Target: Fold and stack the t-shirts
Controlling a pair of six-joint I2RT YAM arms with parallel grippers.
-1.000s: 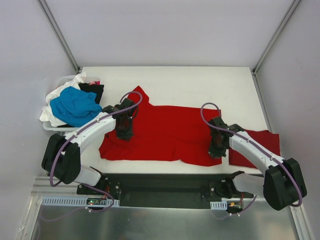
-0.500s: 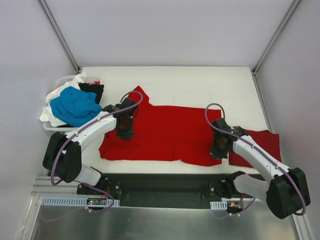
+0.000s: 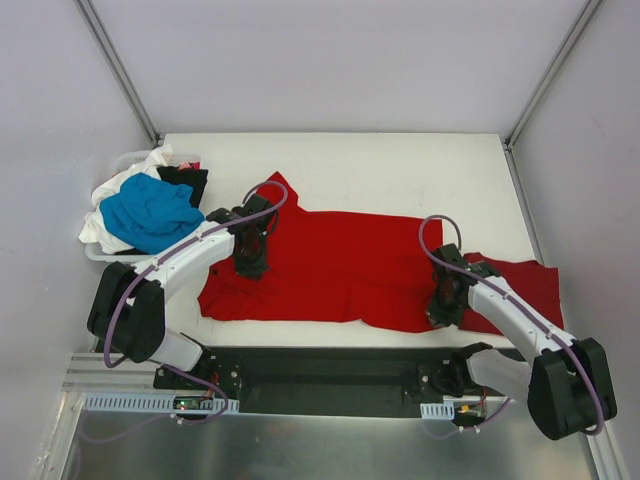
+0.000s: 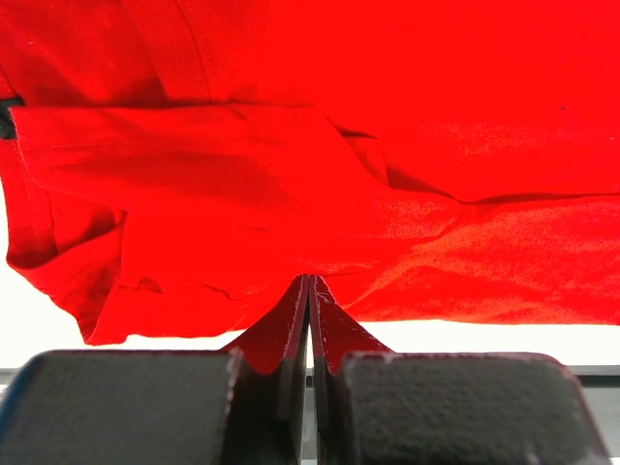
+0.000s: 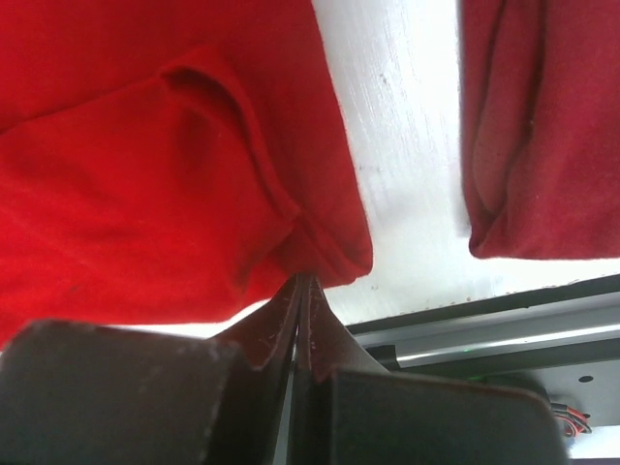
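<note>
The left gripper (image 3: 250,262) is shut and empty above the left end of the spread red t-shirt (image 3: 330,265) mid-table (image 3: 400,170); the right gripper (image 3: 443,312), likewise closed, hovers just above its near-right corner, beside the folded red t-shirt (image 3: 522,290)

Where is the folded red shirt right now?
Top view: the folded red shirt lies at the table's right near corner, just right of the right gripper, apart from the spread red shirt.

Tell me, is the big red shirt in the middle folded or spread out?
Mostly spread out: the red shirt lies long across the table, sleeve sticking out, left gripper and right gripper shut and empty above it.
</note>
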